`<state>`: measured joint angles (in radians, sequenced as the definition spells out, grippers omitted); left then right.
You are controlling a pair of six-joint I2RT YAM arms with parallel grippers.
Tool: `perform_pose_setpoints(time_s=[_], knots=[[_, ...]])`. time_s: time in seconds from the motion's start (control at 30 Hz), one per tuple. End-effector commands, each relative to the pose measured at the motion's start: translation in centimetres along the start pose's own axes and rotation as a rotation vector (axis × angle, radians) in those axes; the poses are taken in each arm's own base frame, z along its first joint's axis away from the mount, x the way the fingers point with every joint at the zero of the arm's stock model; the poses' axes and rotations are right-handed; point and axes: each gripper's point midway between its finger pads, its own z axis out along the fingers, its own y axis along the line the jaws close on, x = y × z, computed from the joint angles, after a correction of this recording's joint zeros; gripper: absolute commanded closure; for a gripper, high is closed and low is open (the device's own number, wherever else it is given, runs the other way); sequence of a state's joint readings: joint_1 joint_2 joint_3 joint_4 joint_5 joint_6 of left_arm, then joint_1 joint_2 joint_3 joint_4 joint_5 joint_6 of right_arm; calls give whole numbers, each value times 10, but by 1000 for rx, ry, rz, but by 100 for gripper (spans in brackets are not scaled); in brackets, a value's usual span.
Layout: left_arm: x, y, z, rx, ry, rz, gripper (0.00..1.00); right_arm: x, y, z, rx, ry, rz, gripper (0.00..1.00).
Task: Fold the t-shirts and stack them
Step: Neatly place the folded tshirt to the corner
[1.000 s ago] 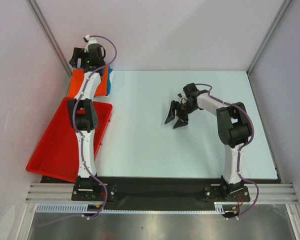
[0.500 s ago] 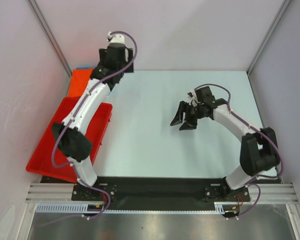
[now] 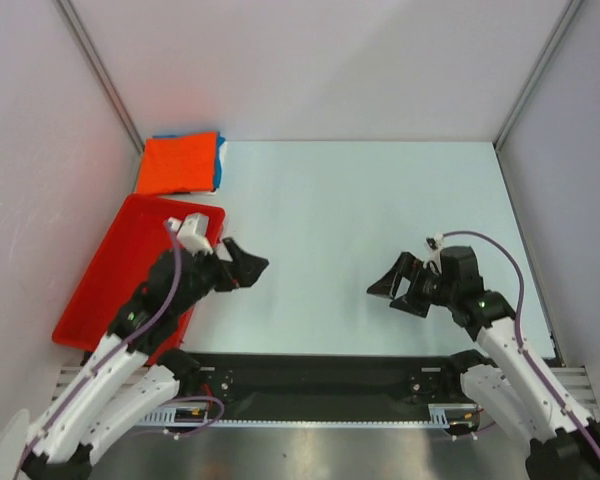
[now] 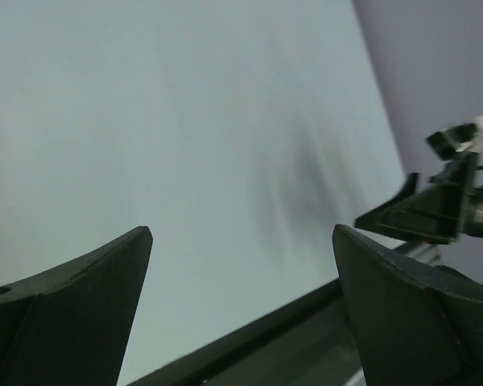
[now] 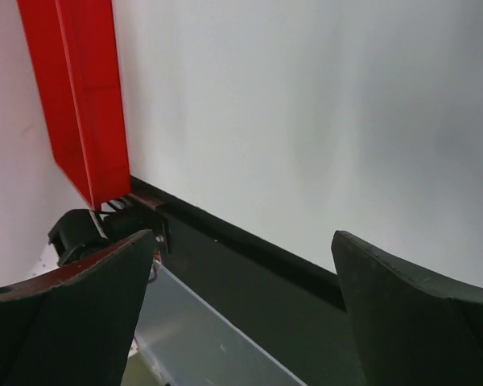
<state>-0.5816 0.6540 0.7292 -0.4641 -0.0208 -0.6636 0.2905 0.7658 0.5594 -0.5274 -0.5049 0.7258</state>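
Observation:
The t-shirts lie folded in one pile at the table's far left corner: the orange t-shirt (image 3: 178,163) on top, the blue t-shirt (image 3: 220,160) showing only as a strip along its right edge. My left gripper (image 3: 248,268) hangs open and empty high over the near left of the table, far from the pile. My right gripper (image 3: 395,291) is open and empty over the near right. In the left wrist view the left gripper (image 4: 241,241) frames bare table; the right gripper (image 4: 419,213) shows at the right. The right wrist view's gripper (image 5: 241,241) frames the table's near edge.
A red plastic tray (image 3: 115,270) sits tilted at the near left, partly under my left arm; its wall (image 5: 80,96) shows in the right wrist view. A black rail (image 3: 320,370) runs along the near edge. Walls close in the table on three sides.
Both arms have pulled back toward their bases. The left arm left the far corner, uncovering the stacked shirts. The right gripper's jaws have opened wider.

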Motion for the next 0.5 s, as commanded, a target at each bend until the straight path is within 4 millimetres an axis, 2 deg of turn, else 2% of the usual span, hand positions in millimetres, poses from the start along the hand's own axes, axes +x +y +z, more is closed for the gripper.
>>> perform_pose_setpoints(time_s=[0.0, 0.03, 0.07, 0.1, 0.13, 0.17, 0.2, 0.27, 0.3, 0.37, 0.4, 0.43, 0.47], knots=[[39, -4, -16, 127, 40, -179, 0, 10, -4, 3, -58, -35, 101, 0], [46, -3, -21, 143, 48, -234, 0, 15, -3, 1, -88, -46, 117, 0], [45, -7, -34, 204, 5, -260, 0, 23, -13, 7, -93, -38, 145, 0], [61, 1, -31, 209, 29, -286, 0, 29, -16, 9, -104, -27, 204, 0], [67, 1, -34, 233, 35, -340, 0, 35, -17, 9, -126, -14, 219, 0], [68, -6, -46, 305, 14, -362, 0, 36, -14, 7, -162, -27, 214, 0], [79, -1, -44, 312, 36, -409, 0, 47, -23, 11, -161, -4, 258, 0], [88, 1, -52, 349, 40, -453, 0, 53, -18, 5, -229, -17, 246, 0], [88, 0, -58, 356, 41, -446, 0, 58, -20, 6, -247, -13, 260, 0], [100, -4, -63, 370, 119, -386, 0, 63, -19, 3, -293, -13, 270, 0], [96, -9, -70, 407, 101, -366, 0, 62, -13, -2, -342, -40, 253, 0], [94, -13, -74, 438, 89, -374, 0, 66, -17, 2, -343, -21, 278, 0], [94, -18, -76, 458, 104, -369, 0, 61, -6, -2, -396, -31, 236, 0]])
